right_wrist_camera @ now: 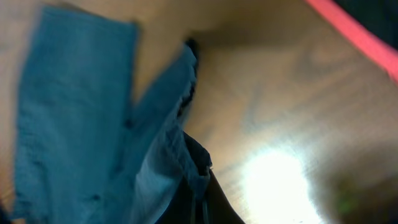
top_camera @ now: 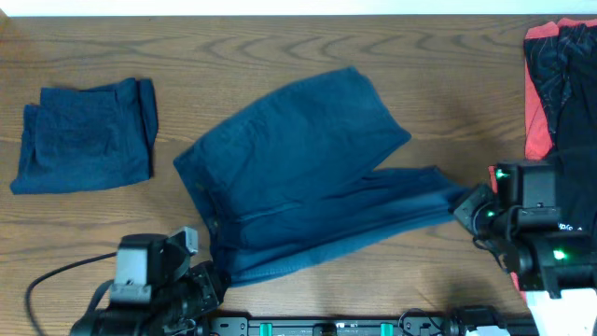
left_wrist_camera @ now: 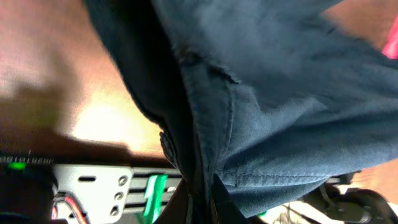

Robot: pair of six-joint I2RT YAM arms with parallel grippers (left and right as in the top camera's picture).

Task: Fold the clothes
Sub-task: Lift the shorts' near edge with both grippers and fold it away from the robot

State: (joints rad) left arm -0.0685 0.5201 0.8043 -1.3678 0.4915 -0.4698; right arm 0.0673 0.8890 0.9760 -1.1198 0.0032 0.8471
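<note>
Left gripper [top_camera: 216, 280]: jaws pressed together, pinching the waistband corner of the navy shorts [top_camera: 298, 177] close to the near edge of the table [top_camera: 280, 47]
Left wrist view: dark fingers [left_wrist_camera: 221, 205] meet on a stitched fold of the cloth, which spreads away from the pinch and fills most of the frame
Right gripper [top_camera: 464, 207]: jaws pressed together, pinching the end of the narrower leg of the shorts
Right wrist view: blurred, but a bunched edge of blue cloth runs straight into the closed fingertips [right_wrist_camera: 217, 205], with bare wood to one side
Navy shorts: stretched between the two grippers, near side held up off the table, far part resting on it, waistband toward the left gripper, one wide leg angled away from both grippers, the other leg reaching to the right gripper
Folded navy garment [top_camera: 84, 135]: well beyond the left gripper and outward of it, apart from the shorts, lying flat as a rough square
Black and coral-red garment [top_camera: 560, 84]: beyond the right gripper at the table's far right edge, not touching the shorts
</note>
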